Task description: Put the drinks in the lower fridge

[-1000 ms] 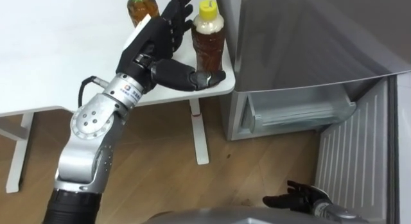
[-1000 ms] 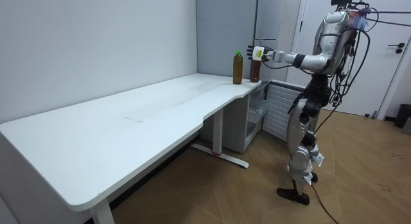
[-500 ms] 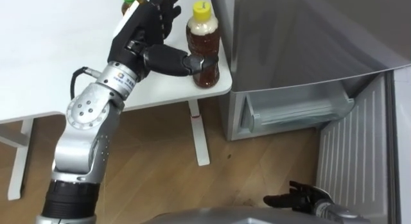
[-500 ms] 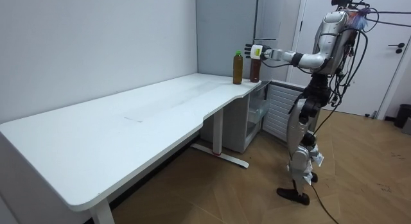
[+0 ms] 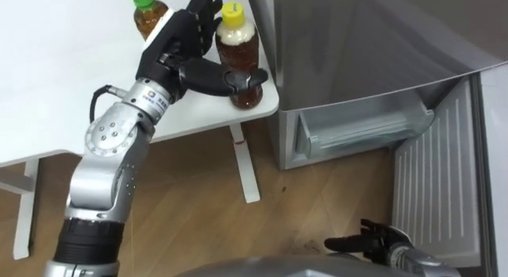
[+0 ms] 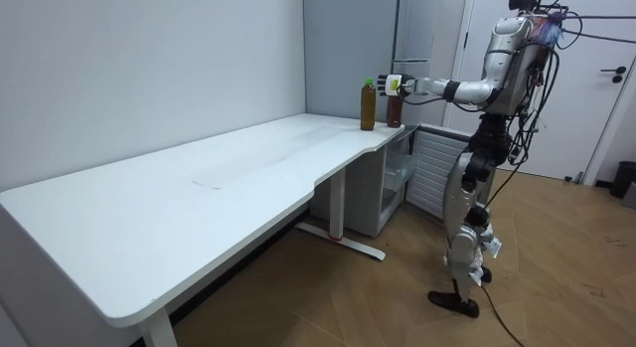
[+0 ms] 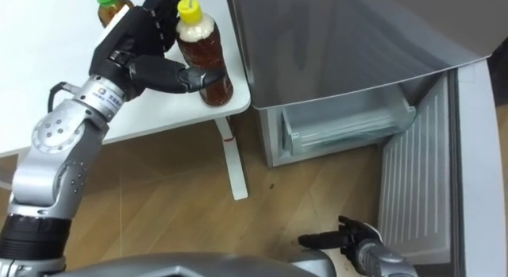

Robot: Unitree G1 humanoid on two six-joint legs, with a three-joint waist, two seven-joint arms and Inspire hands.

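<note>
A brown drink bottle with a yellow cap point(image 5: 243, 56) stands on the right corner of the white table point(image 5: 55, 86), next to the fridge. Behind it to the left stands a second brown bottle with a green cap point(image 5: 147, 15). My left hand point(image 5: 176, 48) is at the yellow-capped bottle. Its thumb lies across the bottle's front and its fingers point forward on the bottle's left and far side. In the room view the left hand point(image 6: 389, 85) reaches over the table corner to both bottles. My right hand point(image 5: 367, 246) hangs low by the fridge door, its fingers relaxed.
The grey fridge point(image 5: 357, 39) stands right of the table. Its lower compartment is open and a clear drawer point(image 5: 361, 132) shows inside. The lower door point(image 5: 436, 190) swings out to the right. Wooden floor lies between the table leg point(image 5: 246, 170) and the fridge.
My left hand has closed in on the yellow-capped bottle, and its thumb still lies across the bottle's front. The eye view has shifted a little. The right hand has stayed put.
</note>
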